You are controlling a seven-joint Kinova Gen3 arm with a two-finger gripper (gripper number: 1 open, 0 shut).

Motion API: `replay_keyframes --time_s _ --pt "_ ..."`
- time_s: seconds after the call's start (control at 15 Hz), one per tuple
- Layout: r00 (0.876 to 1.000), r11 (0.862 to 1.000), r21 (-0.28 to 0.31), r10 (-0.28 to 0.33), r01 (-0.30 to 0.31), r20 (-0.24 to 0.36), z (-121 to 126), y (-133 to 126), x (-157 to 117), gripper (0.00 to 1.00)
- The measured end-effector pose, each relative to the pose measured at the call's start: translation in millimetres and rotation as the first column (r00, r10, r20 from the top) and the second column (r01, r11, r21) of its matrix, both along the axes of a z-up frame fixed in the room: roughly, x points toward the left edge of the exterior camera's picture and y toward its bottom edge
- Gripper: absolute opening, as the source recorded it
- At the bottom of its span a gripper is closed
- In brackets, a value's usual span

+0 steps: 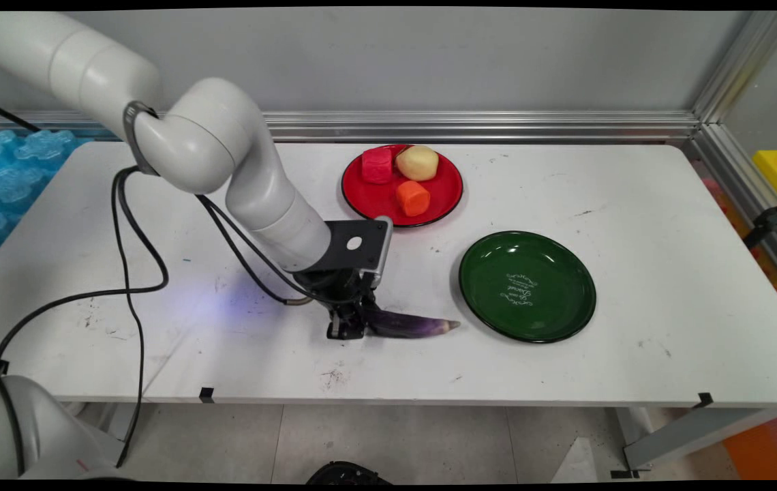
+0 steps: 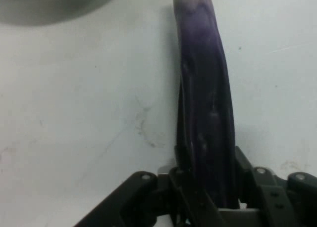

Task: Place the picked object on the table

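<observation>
In the main view, the gripper (image 1: 347,326) squeezed a purple eggplant (image 1: 407,324) lying on the scuffed white bench (image 1: 668,286), near a green plate (image 1: 569,317). A grey wall (image 1: 463,61) stood behind.

In the hand view, the eggplant (image 2: 205,118) sat between the gripper's fingers (image 2: 243,163).

A red plate (image 1: 446,198) holding three food pieces sits behind an empty green plate (image 1: 566,307) on the white table (image 1: 668,225).

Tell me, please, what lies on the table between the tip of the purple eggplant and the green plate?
Nothing: in the main view only bare white table separates the eggplant tip from the green plate rim.
</observation>
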State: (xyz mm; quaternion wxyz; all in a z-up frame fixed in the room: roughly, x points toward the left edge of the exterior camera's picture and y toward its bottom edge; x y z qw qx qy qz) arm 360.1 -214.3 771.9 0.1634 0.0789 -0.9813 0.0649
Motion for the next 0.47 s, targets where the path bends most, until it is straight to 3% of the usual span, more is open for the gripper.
replay_keyframes --time_s 0.07,0.13,0.47 --pt "1.000 1.000 0.000 -0.004 0.004 0.000 -3.8 -0.7 -0.3 0.00" --pt "1.000 1.000 -0.001 -0.008 0.008 -0.001 -6.5 -1.0 -0.3 1.00" --pt "1.000 1.000 -0.007 -0.008 0.008 -0.008 -9.1 -0.3 3.7 1.00"
